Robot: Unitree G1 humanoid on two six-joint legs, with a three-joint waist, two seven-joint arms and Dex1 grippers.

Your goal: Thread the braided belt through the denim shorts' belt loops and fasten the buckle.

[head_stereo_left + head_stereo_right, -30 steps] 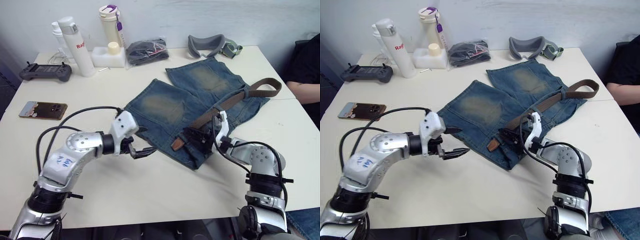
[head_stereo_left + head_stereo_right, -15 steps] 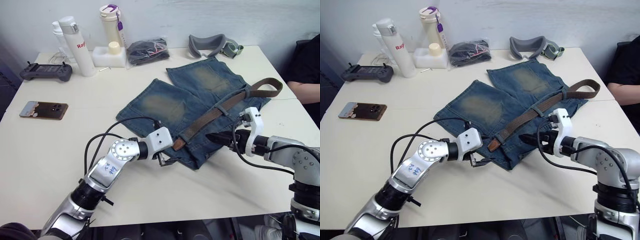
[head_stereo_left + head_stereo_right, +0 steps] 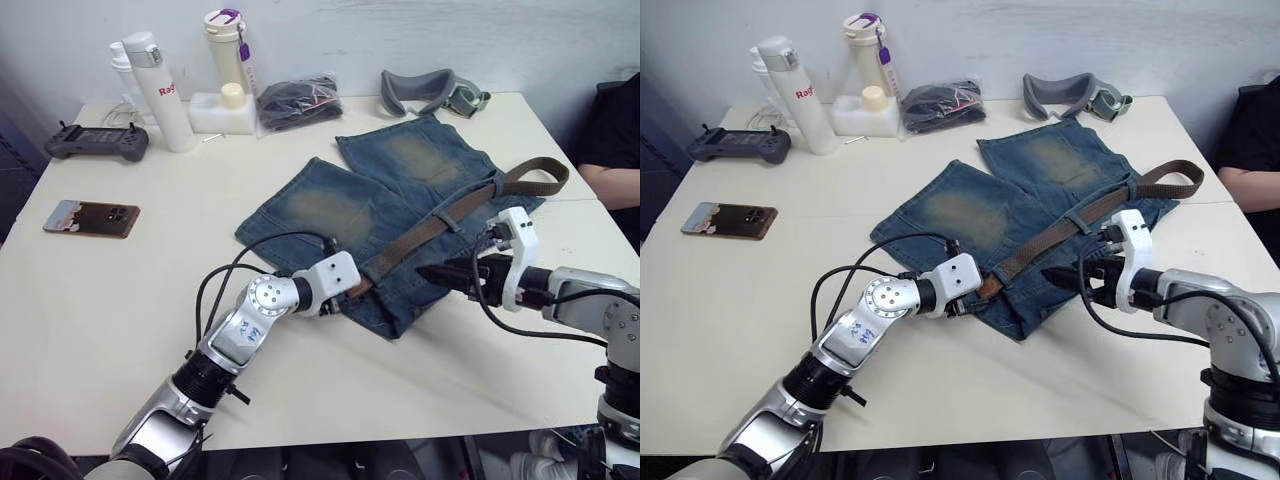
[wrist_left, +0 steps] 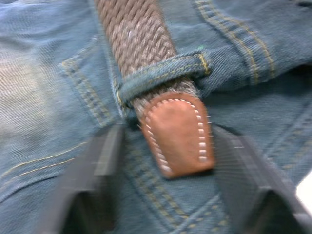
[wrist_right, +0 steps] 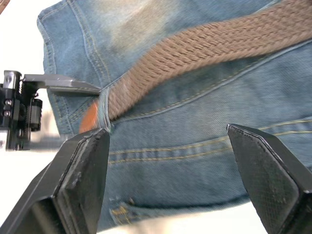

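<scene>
Woven brown belt [image 4: 139,34] with stitched leather tip [image 4: 180,134] through denim loop [image 4: 163,73]; left gripper [image 4: 165,165] jaws closing around the tip, right gripper [image 5: 168,146] jaws released.

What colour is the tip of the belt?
Reddish-brown leather with pale stitching, seen best in the left wrist view: belt tip.

The denim shorts [image 3: 385,215] are coarse blue cloth with faded, matt patches and yellow stitching. Across their waistband, the braided belt [image 4: 139,41] is rough brown weave, ending in a smooth reddish-brown leather tip [image 4: 179,134] with pale stitches. The right gripper's fingers [image 5: 270,178] look matt black, finely textured.
</scene>
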